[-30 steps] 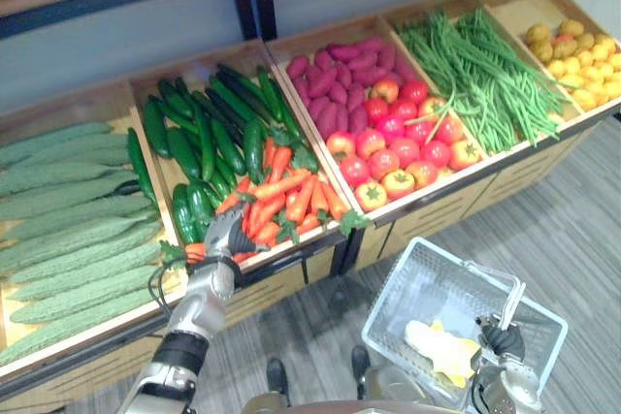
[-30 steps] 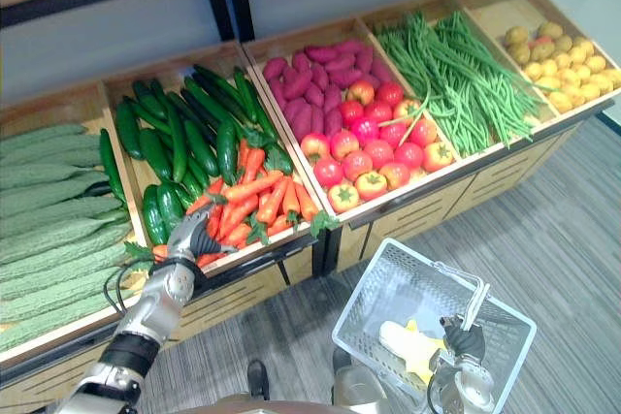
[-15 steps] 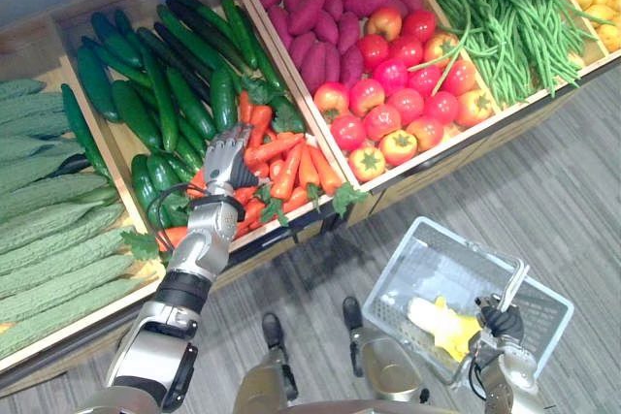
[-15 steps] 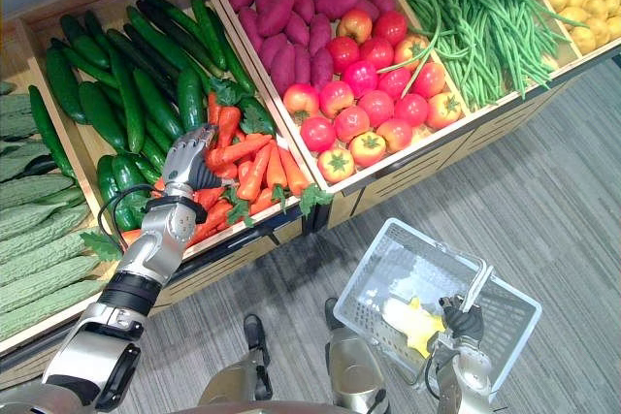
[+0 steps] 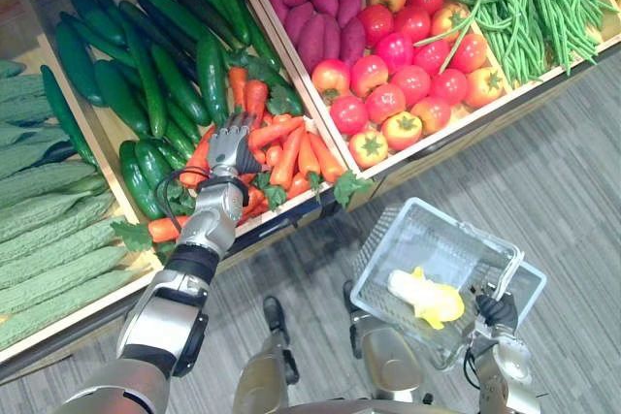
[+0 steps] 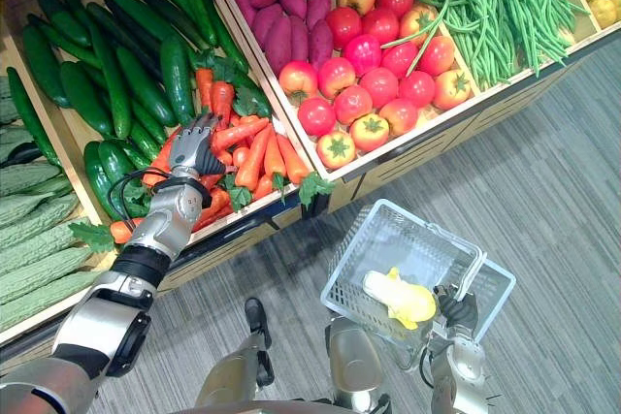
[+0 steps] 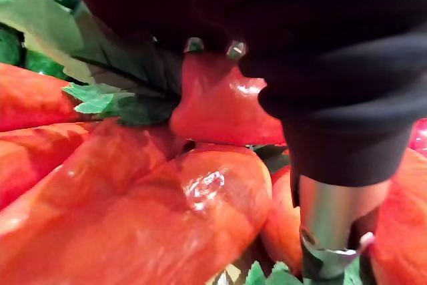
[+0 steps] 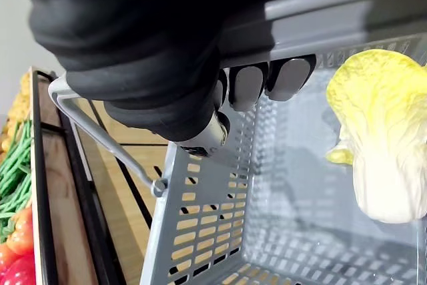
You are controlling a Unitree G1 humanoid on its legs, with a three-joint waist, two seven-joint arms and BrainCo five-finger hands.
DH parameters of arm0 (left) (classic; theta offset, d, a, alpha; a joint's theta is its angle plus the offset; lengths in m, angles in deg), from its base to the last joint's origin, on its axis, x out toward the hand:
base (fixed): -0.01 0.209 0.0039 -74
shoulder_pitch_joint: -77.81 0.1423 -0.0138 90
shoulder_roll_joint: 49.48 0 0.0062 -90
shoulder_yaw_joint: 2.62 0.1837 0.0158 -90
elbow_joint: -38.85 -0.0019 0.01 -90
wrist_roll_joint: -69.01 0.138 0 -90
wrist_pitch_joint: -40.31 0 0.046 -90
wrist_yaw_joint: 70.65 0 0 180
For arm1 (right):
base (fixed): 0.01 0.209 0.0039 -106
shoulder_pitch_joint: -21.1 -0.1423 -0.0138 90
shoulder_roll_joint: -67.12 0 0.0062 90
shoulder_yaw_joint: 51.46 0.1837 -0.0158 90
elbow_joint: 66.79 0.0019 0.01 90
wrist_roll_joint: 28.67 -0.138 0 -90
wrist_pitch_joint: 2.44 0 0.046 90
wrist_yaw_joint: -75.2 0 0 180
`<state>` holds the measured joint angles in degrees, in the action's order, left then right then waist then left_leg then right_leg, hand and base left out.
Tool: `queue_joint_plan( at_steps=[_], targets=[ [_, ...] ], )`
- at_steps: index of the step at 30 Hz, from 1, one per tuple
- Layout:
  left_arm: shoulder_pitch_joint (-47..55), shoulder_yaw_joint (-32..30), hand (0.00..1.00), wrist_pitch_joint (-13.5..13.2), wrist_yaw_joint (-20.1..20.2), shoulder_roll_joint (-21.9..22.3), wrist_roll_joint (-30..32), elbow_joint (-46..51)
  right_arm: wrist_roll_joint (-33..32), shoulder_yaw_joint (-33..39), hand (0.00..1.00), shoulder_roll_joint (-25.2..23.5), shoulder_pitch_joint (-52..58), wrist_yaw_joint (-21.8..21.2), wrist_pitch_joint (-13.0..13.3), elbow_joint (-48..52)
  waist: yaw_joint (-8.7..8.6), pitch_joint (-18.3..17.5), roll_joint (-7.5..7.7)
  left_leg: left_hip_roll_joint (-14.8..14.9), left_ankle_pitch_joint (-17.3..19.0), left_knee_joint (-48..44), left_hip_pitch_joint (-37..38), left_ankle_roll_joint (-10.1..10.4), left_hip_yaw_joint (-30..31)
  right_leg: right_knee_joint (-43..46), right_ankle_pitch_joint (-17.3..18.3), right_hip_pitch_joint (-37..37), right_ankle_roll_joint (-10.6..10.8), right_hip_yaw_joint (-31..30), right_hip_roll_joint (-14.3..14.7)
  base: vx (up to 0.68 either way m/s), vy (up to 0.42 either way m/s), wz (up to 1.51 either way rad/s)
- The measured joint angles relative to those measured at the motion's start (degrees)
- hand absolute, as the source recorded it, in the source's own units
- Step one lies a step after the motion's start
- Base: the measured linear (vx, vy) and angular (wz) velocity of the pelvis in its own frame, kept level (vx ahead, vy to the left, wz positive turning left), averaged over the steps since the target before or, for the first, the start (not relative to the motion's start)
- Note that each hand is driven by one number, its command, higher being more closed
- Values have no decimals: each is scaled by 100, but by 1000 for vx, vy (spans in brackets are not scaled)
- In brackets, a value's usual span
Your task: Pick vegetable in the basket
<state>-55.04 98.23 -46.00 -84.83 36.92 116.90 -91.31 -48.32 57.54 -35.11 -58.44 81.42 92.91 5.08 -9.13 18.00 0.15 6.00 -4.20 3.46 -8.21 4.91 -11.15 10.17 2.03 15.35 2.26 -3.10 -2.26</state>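
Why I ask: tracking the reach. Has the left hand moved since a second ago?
Yes. The left hand went from the crate's front rim farther onto the carrots.

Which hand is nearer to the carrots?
Left. The left hand is right over the carrots, fingers spread on the pile. The right hand is far off, curled round the handle of the basket.

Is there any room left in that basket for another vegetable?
Yes: the basket has bare floor between the cabbage and its wall toward the tomatoes. The carrots under the left hand are packed tight.
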Motion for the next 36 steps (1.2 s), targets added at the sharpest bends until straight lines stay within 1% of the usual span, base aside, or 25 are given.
queue_joint_plan(
  at_steps=[4,7,9,10,15,19,21,23,24,27,29,32,33,36],
  targets=[
    [-31,18,100,-27,184,19,-77,-177,-3,1,100,2,-1,0,0,69,-2,1,1,-2,0,37,27,0,-7,-11,-1,-11,1,-4,-1,0,0,0],
    [166,10,100,-27,275,21,-260,-258,-2,5,100,3,-22,1,2,95,-95,80,-2,-5,0,70,117,-1,22,-50,-1,-120,2,25,0,5,-11,4],
    [188,1,100,-29,286,21,-438,-227,-1,13,100,3,-22,4,4,94,-99,123,-13,-6,0,77,155,0,32,-92,-5,-176,8,39,-2,8,-16,4],
    [275,-39,100,-24,270,12,-623,8,0,12,100,-1,-21,6,4,94,-111,133,-30,-7,-1,95,175,-1,52,-143,-14,-221,18,61,-3,20,-16,4],
    [942,-171,100,-55,75,23,-971,1168,3,20,100,-57,-3,-3,3,94,-117,137,-40,-21,-3,145,327,-2,150,-272,-13,-445,18,135,2,61,-16,7],
    [1514,-649,100,-61,-216,62,-1125,2180,4,39,100,-111,-9,-20,3,93,-86,127,-60,-28,-2,161,468,-2,169,-359,-12,-643,18,178,2,36,-4,7],
    [1835,-946,100,-60,-396,215,-1146,2675,5,66,100,-112,-3,-21,4,90,-84,109,-94,-38,-1,166,518,-2,212,-419,-12,-751,18,228,-8,13,4,13],
    [2143,-1092,100,-72,-495,426,-1292,3107,5,118,100,-113,4,-21,4,74,-87,78,-143,-48,-1,173,551,-3,273,-439,-11,-813,18,284,-9,2,-2,14],
    [2435,-1173,100,-135,-547,647,-1496,3483,5,173,100,-116,6,-21,4,55,-67,36,-197,-52,0,177,565,-3,292,-439,-11,-835,19,296,0,-4,-8,8],
    [3028,-1160,100,-376,-616,1033,-2076,4068,4,257,100,-116,11,-19,3,-33,55,-37,-321,-58,6,181,670,-3,293,-460,-8,-951,22,290,7,-2,-2,1],
    [3603,-1160,100,-615,-685,1251,-2499,4534,5,309,100,-115,17,-19,-14,-102,66,-194,-430,-48,11,185,706,-8,298,-500,0,-1008,33,292,18,-37,-7,3],
    [3999,-1154,100,-764,-719,1373,-2715,4766,5,309,100,-117,92,-16,-29,-101,67,-385,-498,-30,10,185,743,-8,250,-521,-11,-1031,42,263,32,-11,-9,-6],
    [4088,-1160,100,-771,-720,1413,-2737,4844,6,309,100,-119,104,-16,-32,-101,66,-420,-497,-23,10,186,763,-8,231,-525,-18,-1042,43,246,41,9,-10,-16],
    [4498,-1131,100,-909,-715,1602,-2949,5284,12,309,100,-128,139,-11,-41,-65,76,-523,-467,10,56,185,921,-16,41,-539,-45,-1115,45,73,90,11,-6,-31]
  ],
)
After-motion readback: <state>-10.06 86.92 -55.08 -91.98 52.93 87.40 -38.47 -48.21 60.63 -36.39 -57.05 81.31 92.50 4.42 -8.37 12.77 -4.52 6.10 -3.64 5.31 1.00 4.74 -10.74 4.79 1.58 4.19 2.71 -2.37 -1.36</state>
